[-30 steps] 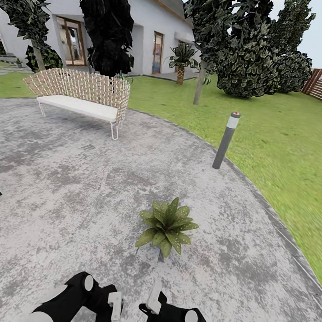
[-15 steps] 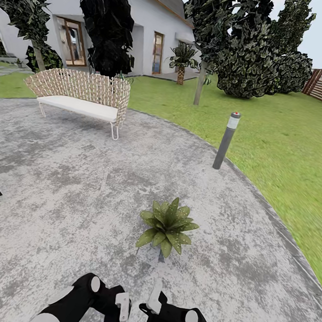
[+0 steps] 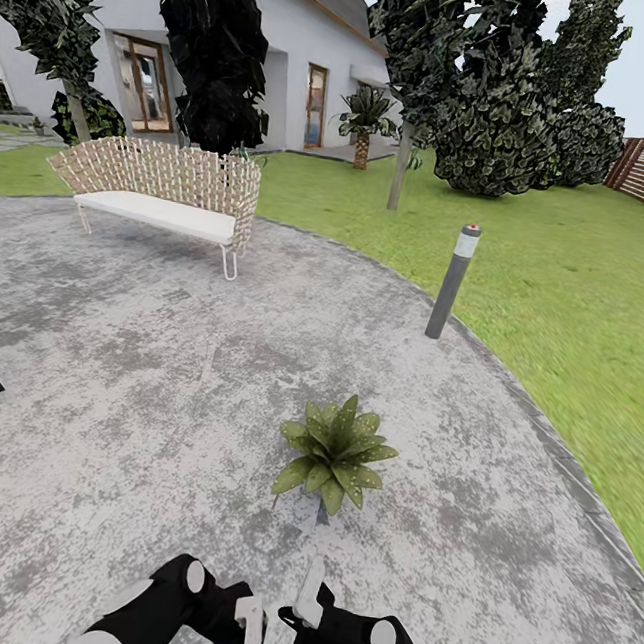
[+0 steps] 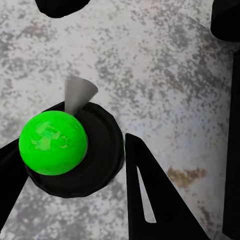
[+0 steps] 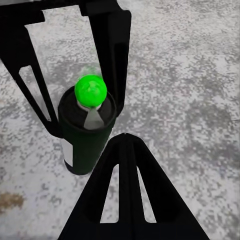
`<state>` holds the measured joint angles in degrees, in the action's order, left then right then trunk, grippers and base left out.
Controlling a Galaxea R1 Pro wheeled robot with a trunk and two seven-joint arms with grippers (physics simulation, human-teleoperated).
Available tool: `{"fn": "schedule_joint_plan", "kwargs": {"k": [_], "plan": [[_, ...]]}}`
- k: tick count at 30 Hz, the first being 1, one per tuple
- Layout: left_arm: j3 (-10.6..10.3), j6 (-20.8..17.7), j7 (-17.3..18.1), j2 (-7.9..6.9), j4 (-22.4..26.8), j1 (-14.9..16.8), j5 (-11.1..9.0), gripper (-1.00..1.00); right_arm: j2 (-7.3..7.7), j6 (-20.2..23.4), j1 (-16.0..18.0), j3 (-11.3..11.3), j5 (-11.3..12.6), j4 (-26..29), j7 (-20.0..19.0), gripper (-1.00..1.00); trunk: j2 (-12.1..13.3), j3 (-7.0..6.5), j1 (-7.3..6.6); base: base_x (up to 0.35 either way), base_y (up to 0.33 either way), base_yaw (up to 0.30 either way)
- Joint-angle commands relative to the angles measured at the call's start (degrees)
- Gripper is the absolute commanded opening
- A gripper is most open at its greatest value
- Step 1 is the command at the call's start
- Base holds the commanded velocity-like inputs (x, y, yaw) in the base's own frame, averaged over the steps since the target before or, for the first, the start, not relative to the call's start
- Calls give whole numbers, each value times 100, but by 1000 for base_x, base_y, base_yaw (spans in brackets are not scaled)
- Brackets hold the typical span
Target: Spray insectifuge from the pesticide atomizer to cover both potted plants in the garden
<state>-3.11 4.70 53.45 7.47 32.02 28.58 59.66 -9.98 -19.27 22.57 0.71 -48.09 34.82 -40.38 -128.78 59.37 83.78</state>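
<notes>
On the grey patio [image 3: 136, 360], one potted plant [image 3: 334, 452] is seen just ahead of both grippers. Between the spread fingers of the left gripper [image 4: 75, 165] the pesticide atomizer [image 4: 70, 150] is framed. Whether the right gripper [image 3: 306, 602] is spread cannot be told.

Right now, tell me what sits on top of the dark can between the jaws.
A bright green ball cap tops the atomizer, with a grey nozzle flap just below it. The can's base is hidden by its own body.

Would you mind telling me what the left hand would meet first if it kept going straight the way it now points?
Most likely the patio: in the left wrist view the left hand holds the dark can above the grey patio, though depth is unclear.
</notes>
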Motion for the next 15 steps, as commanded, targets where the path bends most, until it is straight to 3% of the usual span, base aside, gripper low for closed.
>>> {"fn": "schedule_joint_plan", "kwargs": {"k": [1, 5, 15], "plan": [[9, 49, 7, 19, 7, 5, 50, -100, -2, -24, 1, 8, -43, 7, -7, -100, -2, 5, -1, 0, 0, 0], [12, 49, -257, 61, 6, 6, 14, -100, -2, -24, 1, 8, -43, 7, -6, -100, -2, 5, -1, 0, 0, 0], [12, 57, -282, 127, -57, 2, -26, -100, -2, -24, 1, 8, -43, 7, -5, -100, -2, 5, -1, 0, 0, 0]]}}
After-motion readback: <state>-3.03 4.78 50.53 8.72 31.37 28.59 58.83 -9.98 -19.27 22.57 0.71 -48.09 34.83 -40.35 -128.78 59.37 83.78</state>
